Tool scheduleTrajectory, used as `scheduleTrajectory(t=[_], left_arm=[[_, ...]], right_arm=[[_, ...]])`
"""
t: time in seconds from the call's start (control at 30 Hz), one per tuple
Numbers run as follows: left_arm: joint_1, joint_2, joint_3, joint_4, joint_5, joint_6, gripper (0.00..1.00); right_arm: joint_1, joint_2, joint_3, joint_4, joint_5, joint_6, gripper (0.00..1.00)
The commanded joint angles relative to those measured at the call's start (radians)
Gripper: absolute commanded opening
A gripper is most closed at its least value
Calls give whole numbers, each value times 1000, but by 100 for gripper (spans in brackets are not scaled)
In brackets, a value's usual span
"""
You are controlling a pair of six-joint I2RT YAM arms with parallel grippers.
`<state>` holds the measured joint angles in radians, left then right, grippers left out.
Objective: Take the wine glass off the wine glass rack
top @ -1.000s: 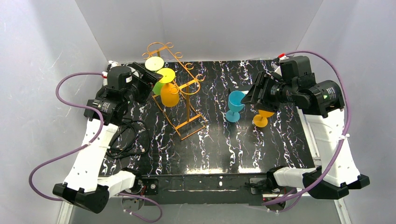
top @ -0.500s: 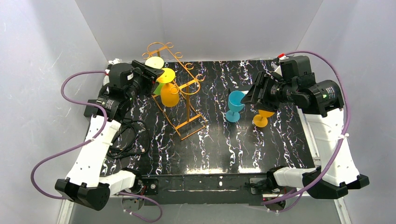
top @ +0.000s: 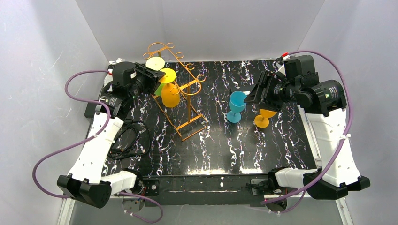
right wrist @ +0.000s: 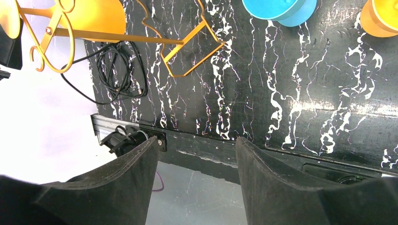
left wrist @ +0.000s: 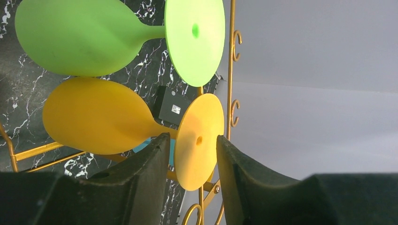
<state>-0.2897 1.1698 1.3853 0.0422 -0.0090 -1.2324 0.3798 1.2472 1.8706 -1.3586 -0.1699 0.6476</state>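
Observation:
The orange-gold wire wine glass rack (top: 190,112) stands at the back left of the black marbled table. Two glasses hang on it upside down: a green wine glass (left wrist: 84,40) and an orange-yellow wine glass (left wrist: 94,117), which also shows in the top view (top: 170,95). My left gripper (left wrist: 192,159) is open, its fingers straddling the orange-yellow glass's round foot (left wrist: 199,140) with small gaps on both sides. In the top view it (top: 154,77) is up against the hanging feet. My right gripper (top: 252,93) is open and empty above the table's right half.
A blue wine glass (top: 236,105) and an orange one (top: 265,117) stand upright on the table below my right gripper. A black coiled cable (top: 126,140) lies left of the rack's feet. Grey walls close in the back and sides.
My left arm has moved only slightly, its gripper staying at the hanging glasses' feet. The right arm has barely moved.

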Motion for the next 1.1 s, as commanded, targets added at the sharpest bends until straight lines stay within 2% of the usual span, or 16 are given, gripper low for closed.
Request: scheduleTrajectory(t=[0.0, 0.23, 0.47, 0.77, 0.8, 0.83, 1.07], left_arm=[[6, 0, 17, 17, 9, 1, 37], [6, -2, 16, 4, 7, 0, 30], [5, 2, 20, 0, 9, -2, 19], [5, 9, 43, -23, 5, -9, 11], [6, 9, 46, -26, 3, -10, 10], [5, 7, 48, -27, 2, -10, 9], [5, 11, 74, -50, -12, -12, 0]], right_arm=[[-12, 0, 7, 32, -19, -22, 68], [-26, -2, 3, 36, -29, -23, 68], [-32, -5, -2, 38, -32, -25, 68], [-36, -2, -9, 46, -42, -23, 68], [-37, 0, -8, 46, -44, -23, 64], [-38, 0, -10, 47, -45, -23, 63], [-39, 2, -10, 52, -50, -22, 62]])
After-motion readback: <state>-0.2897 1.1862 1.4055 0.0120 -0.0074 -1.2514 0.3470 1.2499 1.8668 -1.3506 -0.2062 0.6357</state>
